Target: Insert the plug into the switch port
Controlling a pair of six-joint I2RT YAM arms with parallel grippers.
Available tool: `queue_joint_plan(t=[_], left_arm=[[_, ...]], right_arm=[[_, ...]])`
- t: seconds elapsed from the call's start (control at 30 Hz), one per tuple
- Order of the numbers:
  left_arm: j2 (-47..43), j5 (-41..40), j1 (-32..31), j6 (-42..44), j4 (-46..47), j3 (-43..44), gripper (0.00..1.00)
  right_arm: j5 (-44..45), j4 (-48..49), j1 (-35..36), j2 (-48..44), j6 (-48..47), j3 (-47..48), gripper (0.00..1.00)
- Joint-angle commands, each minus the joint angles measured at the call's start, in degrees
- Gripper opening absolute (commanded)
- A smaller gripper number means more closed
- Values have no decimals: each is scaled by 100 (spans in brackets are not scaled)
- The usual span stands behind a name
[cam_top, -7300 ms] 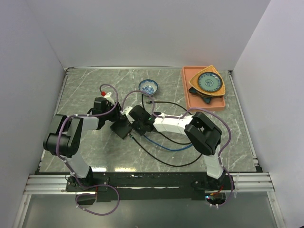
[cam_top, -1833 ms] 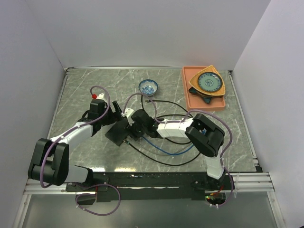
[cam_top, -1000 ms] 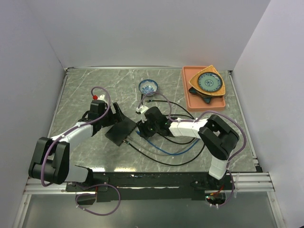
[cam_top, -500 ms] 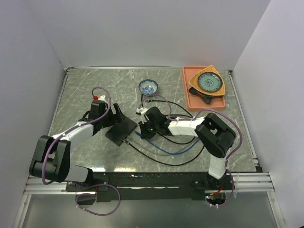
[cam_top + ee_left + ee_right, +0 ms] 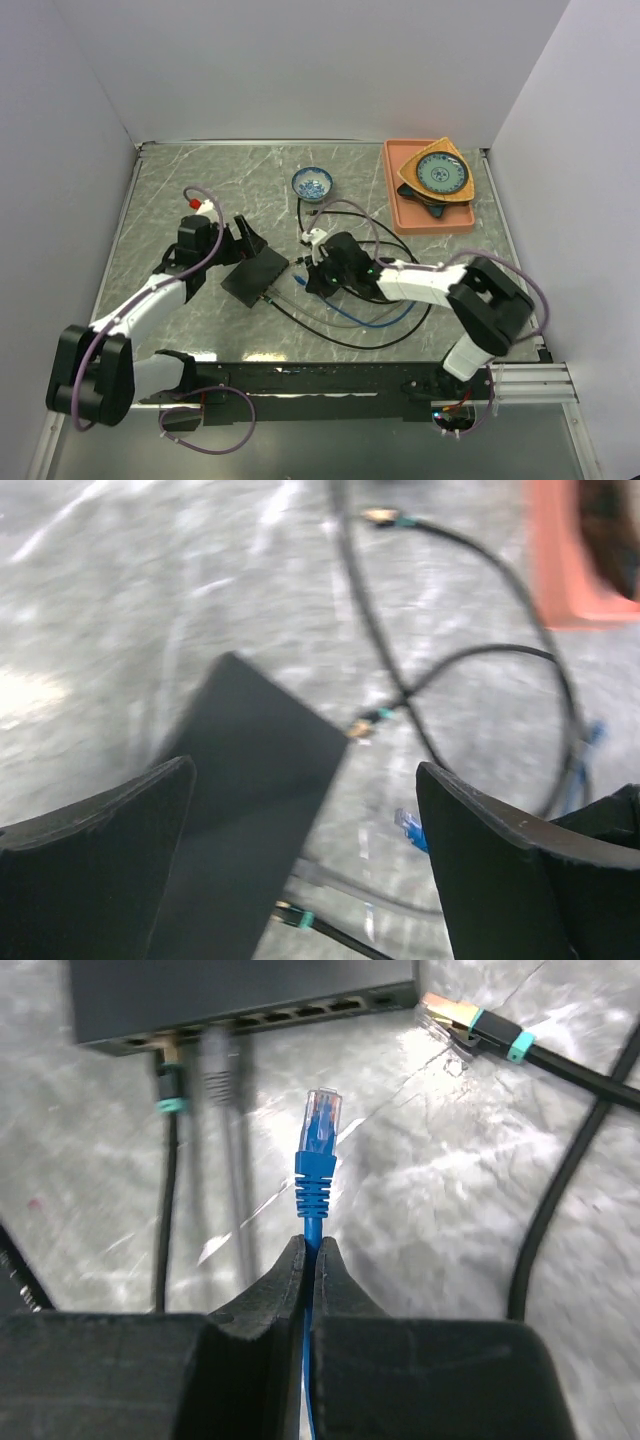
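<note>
the switch [image 5: 255,277] lies flat on the grey marbled counter [image 5: 170,190], left of centre, between the two arms' working ends. its socket edge faces the right arm.

left jaws: spread wide. in the top view they sit at the far left side of the switch. in the left wrist view the switch [image 5: 250,810] fills the gap between the two fingers [image 5: 100,860] from below. contact between fingers and casing cannot be determined.

right jaws: pressed together, pinching the blue cable [image 5: 306,1360] just behind the boot of the blue plug [image 5: 320,1125]. the plug projects forward of the fingertips [image 5: 270,1290], clip side up. its tip points at the socket row of the switch [image 5: 240,995]. the plug is near the socket edge but apart from it, with bare counter showing between. it is not seated in any port.

two cables already occupy sockets at the left end of the row: a black one with a teal boot [image 5: 170,1085] and a grey one [image 5: 220,1075]. a loose plug with a teal collar [image 5: 470,1022] lies on the counter just beside the right end of the switch.

slack black cable [image 5: 340,342] loops across the counter near the right arm. a blue patterned bowl [image 5: 312,183] stands beyond the switch. an orange tray [image 5: 395,205] at the far right corner carries a teal plate [image 5: 442,172].
</note>
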Motion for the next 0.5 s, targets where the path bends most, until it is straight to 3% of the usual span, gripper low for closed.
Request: queue_joint_plan(t=[0.0,0.17,0.3,0.47], left_arm=[[-522,1119,14,170,1126,-314,99],[-593,2822,5,65,2216,-596,94],[-602,3450,-30,30,2674,-710,88],[-672,3670,-153,223,2473,-649,81]], right_arm=[[428,795,389,-928,-459,-426,0],[1510,699,1058,-1447,-820,-506,0],[2327,462,1375,-1465,-1075,-330,0],[2934,408,1437,-1447,-944,-242,0]])
